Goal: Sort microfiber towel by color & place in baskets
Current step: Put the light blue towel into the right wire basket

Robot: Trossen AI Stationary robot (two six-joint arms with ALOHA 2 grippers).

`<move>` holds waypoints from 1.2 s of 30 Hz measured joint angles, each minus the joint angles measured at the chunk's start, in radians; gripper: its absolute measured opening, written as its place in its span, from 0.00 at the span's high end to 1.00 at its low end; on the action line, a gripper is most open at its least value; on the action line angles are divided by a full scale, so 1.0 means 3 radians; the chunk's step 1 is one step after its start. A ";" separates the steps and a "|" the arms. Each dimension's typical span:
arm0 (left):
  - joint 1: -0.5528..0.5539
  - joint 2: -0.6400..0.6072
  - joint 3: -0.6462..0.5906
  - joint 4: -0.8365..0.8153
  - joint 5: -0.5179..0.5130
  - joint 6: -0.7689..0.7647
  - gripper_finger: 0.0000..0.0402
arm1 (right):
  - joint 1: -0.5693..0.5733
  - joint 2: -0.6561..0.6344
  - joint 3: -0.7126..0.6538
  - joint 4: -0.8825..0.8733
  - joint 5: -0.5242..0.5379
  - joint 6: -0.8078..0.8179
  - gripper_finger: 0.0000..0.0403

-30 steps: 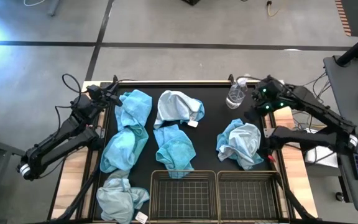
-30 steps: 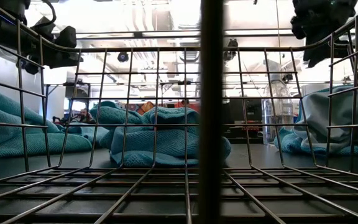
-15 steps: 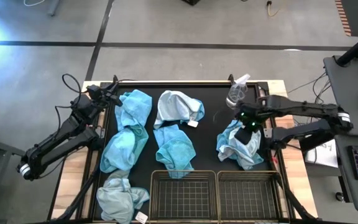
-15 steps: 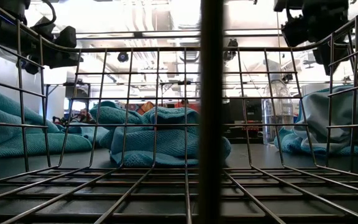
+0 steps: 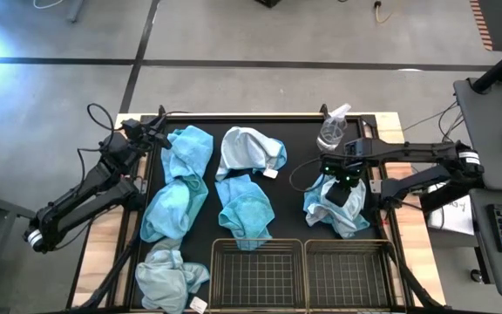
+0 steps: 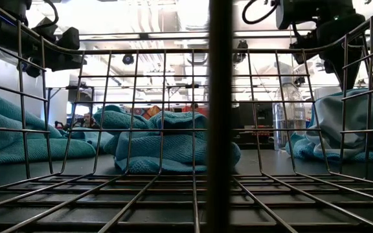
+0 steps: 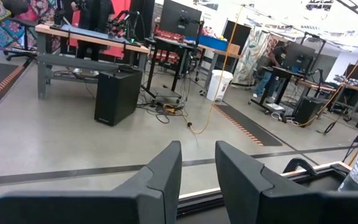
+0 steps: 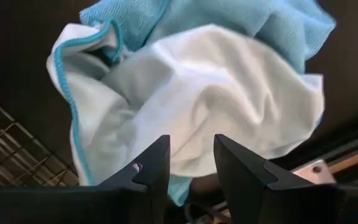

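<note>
Sorting not started: both baskets (image 5: 303,272) sit bare, all towels (image 5: 245,206) lie on the mat, right gripper (image 5: 342,180) hovers slightly parted and holding nothing over the pale towel (image 8: 216,106), left gripper (image 5: 151,133) parked at the far-left corner, also slightly parted, holding nothing.

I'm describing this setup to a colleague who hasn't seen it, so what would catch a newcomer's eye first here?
Crumpled microfiber towels scattered over the black table, turquoise and pale ones mixed. The right gripper hangs directly above a pale towel at the right side, fingers slightly apart. Two empty wire baskets sit at the near edge.
</note>
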 joint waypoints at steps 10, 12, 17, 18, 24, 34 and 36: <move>0.0000 0.0003 0.0000 -0.0032 0.0000 -0.0001 0.79 | -0.0001 -0.0003 -0.0197 0.0106 -0.0002 -0.0023 0.71; 0.0000 0.0001 0.0000 -0.0032 0.0001 -0.0001 0.79 | -0.0001 0.0003 -0.0283 0.0166 -0.0006 -0.0023 0.71; 0.0000 0.0002 0.0000 -0.0031 0.0001 0.0000 0.79 | -0.0001 0.0030 -0.0468 0.0380 -0.0042 -0.0023 0.71; 0.0000 0.0003 0.0000 -0.0031 0.0001 0.0000 0.79 | -0.0001 0.0036 -0.0497 0.0427 -0.0082 -0.0024 0.71; 0.0000 0.0003 0.0000 -0.0031 0.0001 0.0000 0.79 | -0.0001 0.0097 -0.0644 0.0703 -0.0273 -0.0025 0.71; 0.0000 0.0009 0.0000 -0.0078 0.0001 0.0000 0.79 | -0.0001 0.0330 -0.0708 0.0936 -0.0278 -0.0042 0.71; 0.0000 0.0008 0.0000 -0.0115 0.0002 0.0000 0.79 | -0.0001 0.0407 -0.0708 0.0987 -0.0282 -0.0071 0.71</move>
